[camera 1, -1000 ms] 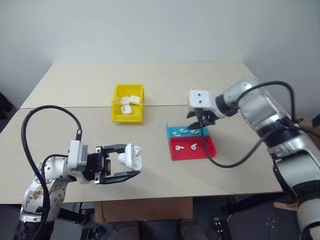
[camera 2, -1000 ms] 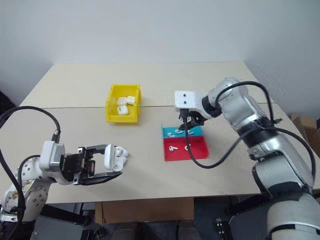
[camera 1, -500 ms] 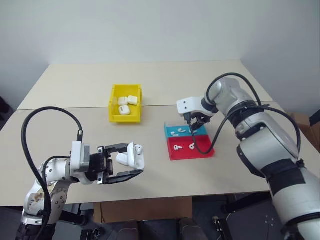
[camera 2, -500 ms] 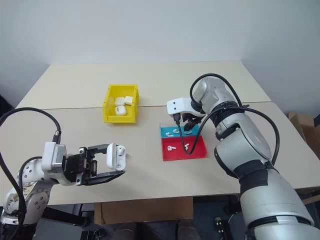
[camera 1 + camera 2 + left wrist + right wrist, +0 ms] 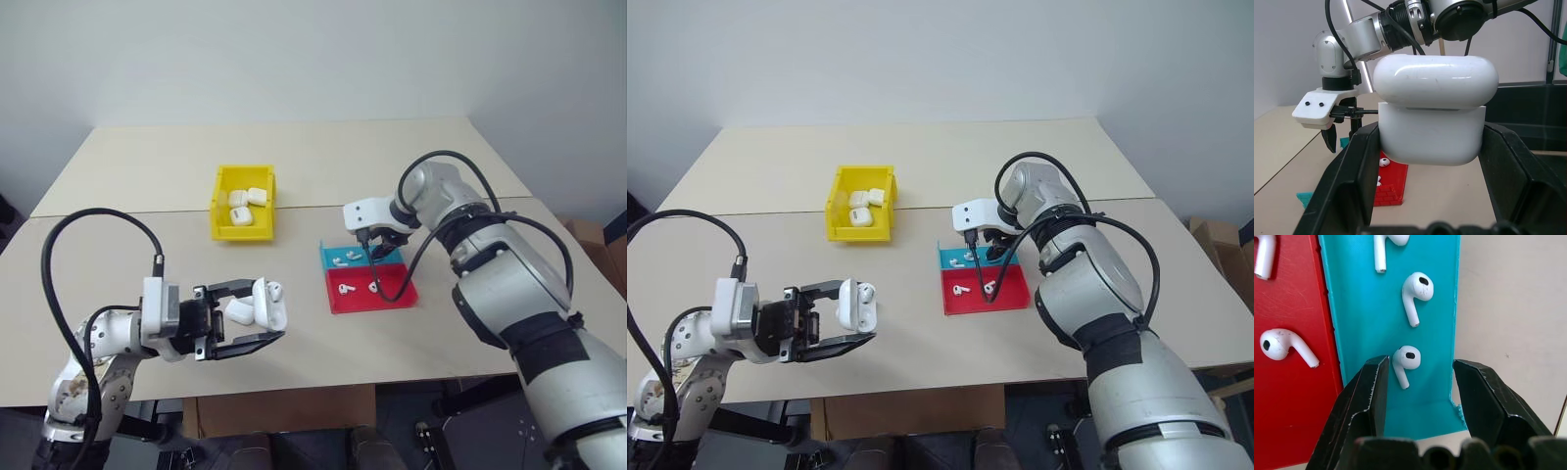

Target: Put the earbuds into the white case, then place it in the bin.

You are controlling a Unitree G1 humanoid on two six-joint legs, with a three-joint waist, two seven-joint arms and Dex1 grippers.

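The left gripper (image 5: 257,318) clamps a white case (image 5: 266,305), lid open, above the table's (image 5: 147,176) near edge. In the right wrist view, the right gripper (image 5: 1418,372), jaws apart and empty, straddles one earbud (image 5: 1405,360) on the tray's (image 5: 1356,308) teal half. The head views add the yellow bin (image 5: 242,229), holding more cases, well left of the tray

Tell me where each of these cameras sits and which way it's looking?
Left and right eye views: on the head, looking forward and down at the table; both arms show, with the yellow bin and the red and teal tray.
Left wrist view: on the left arm, looking along the left gripper shut on a white case, toward the right gripper.
Right wrist view: on the right arm, looking down between the open fingers at an earbud.
Shared: both wrist views show the tray.
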